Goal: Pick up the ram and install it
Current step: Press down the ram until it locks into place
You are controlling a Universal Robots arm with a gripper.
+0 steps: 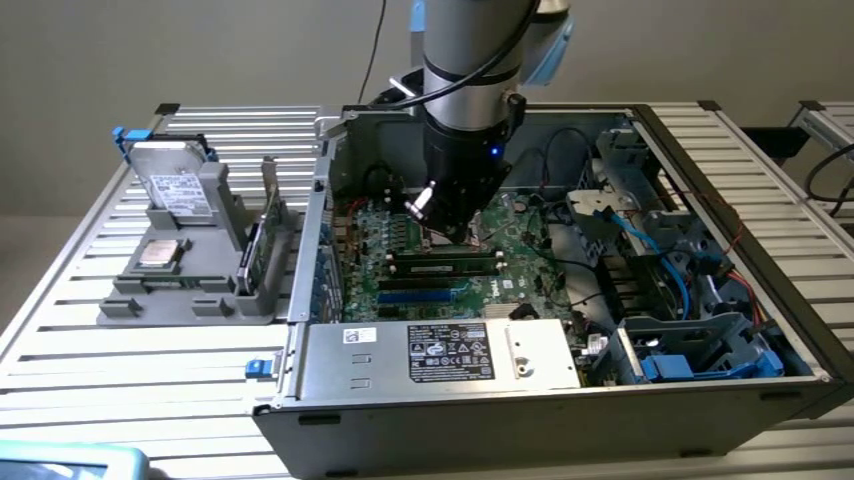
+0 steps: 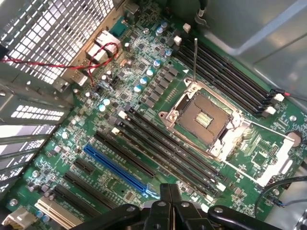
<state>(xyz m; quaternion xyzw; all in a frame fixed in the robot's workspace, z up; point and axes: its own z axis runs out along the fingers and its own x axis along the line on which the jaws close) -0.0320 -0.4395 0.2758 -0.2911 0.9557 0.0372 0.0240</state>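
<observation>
In the exterior view my gripper reaches down into the open computer case, just above the green motherboard. A narrow green stick with a pale label, the ram, sits lengthwise in a black slot just in front of the fingertips. From the wrist camera, the gripper has its fingers pressed together with nothing between them. It hovers over the long black memory slots next to the bare CPU socket. I cannot make out the ram in the wrist view.
A blue slot and more black slots lie beside the memory slots. The case walls, the power supply, the drive cage and loose cables hem in the board. A grey fixture outside the case holds a drive and upright green cards.
</observation>
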